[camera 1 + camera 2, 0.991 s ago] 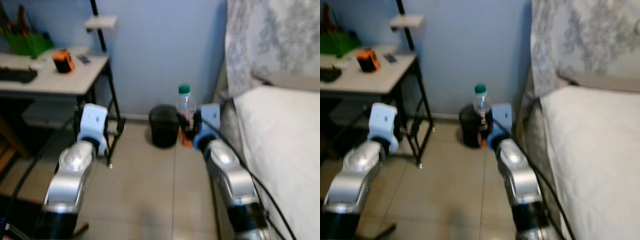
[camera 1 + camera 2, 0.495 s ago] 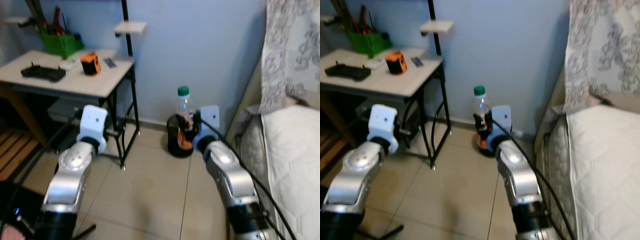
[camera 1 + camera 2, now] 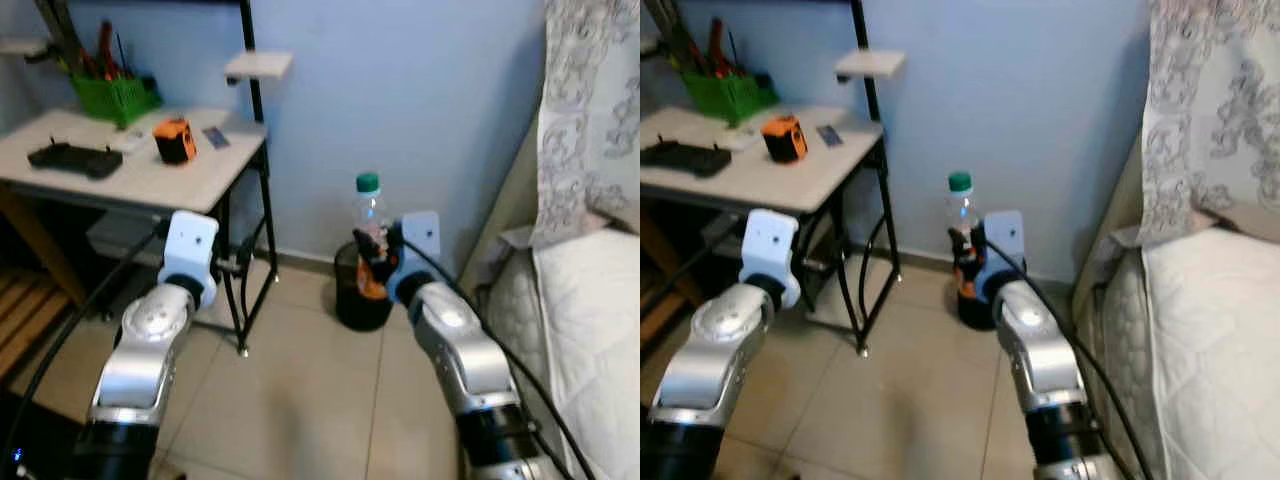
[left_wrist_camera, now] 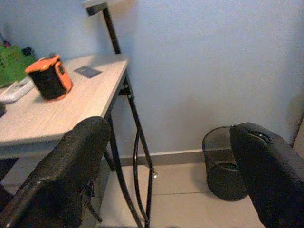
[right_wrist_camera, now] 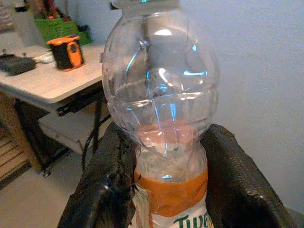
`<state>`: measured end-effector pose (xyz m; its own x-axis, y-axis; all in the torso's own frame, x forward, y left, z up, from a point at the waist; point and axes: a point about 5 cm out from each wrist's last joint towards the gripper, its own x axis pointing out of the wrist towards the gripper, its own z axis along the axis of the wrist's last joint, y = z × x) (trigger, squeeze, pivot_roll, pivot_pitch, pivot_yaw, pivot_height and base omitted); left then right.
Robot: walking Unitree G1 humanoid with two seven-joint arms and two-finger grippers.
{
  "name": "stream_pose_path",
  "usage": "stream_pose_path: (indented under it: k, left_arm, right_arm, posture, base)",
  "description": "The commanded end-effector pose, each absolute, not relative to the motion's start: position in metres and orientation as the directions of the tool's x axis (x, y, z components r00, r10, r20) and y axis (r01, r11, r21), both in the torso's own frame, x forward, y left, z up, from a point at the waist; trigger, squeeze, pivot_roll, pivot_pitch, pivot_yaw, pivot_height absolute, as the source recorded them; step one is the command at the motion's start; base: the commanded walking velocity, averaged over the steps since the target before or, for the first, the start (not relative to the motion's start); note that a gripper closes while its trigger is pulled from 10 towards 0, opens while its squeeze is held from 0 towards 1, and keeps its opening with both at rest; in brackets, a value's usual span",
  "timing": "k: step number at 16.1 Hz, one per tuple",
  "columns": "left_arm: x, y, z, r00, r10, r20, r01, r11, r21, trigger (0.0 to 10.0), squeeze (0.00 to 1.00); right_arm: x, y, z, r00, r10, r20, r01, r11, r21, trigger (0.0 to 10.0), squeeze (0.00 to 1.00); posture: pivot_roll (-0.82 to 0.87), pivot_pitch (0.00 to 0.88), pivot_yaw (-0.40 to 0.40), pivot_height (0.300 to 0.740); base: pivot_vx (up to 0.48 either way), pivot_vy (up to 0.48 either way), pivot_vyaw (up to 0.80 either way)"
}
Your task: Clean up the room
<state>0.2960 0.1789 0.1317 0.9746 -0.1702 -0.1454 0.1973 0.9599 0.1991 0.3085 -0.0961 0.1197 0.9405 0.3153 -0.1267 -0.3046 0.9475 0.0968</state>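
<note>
My right gripper (image 3: 374, 262) is shut on a clear plastic bottle (image 3: 369, 225) with a green cap and an orange label, held upright in front of me. The right wrist view shows the bottle (image 5: 161, 109) close up between the two black fingers (image 5: 107, 185). Just behind and below the bottle, a black mesh waste bin (image 3: 358, 300) stands on the floor against the blue wall; the same bin (image 4: 225, 161) appears in the left wrist view. My left gripper (image 4: 166, 175) is open with nothing between its fingers, raised beside the desk.
A white desk (image 3: 140, 175) on black legs stands at the left, carrying an orange tape measure (image 3: 174, 140), a black controller (image 3: 75, 160) and a green basket (image 3: 115, 98). A bed with a white quilt (image 3: 590, 330) and a patterned curtain (image 3: 590, 110) fills the right. Tiled floor (image 3: 290, 400) lies ahead.
The camera view has shifted and the bin and desk sit a little nearer. The bottle stays in my right gripper. Both arms hold the same pose.
</note>
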Motion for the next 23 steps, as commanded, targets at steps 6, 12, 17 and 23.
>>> stream_pose_path:
  k: [6,12,17,23]
  left_arm:
    - [0.2947,0.1696,0.1337,0.97,-0.204,-0.133,0.228,0.953,0.201,10.0,0.0]
    - [0.2922,0.1696,0.1336,0.969,-0.206,-0.134,0.23,0.951,0.205,10.0,0.0]
    - [0.2919,0.169,0.1342,0.969,-0.209,-0.135,0.234,0.951,0.204,10.0,0.0]
    - [0.2926,0.1683,0.134,0.968,-0.21,-0.14,0.235,0.951,0.202,10.0,0.0]
  right_arm:
    - [0.3081,-0.1039,0.1189,0.95,0.285,-0.126,-0.275,0.957,0.088,10.0,0.0]
    - [0.3066,-0.1035,0.117,0.951,0.281,-0.13,-0.271,0.958,0.088,10.0,0.0]
    - [0.3062,-0.1034,0.1163,0.951,0.279,-0.133,-0.269,0.959,0.085,10.0,0.0]
    - [0.3076,-0.1044,0.1169,0.953,0.272,-0.135,-0.263,0.961,0.086,10.0,0.0]
  posture:
    - [0.07,0.0,0.037,0.74]
    - [0.07,0.0,0.038,0.74]
    - [0.07,0.0,0.039,0.74]
    - [0.07,0.0,0.04,0.74]
  base:
    - [0.34,0.0,0.0]
    - [0.342,0.0,0.0]
    - [0.339,0.0,0.0]
    - [0.341,0.0,0.0]
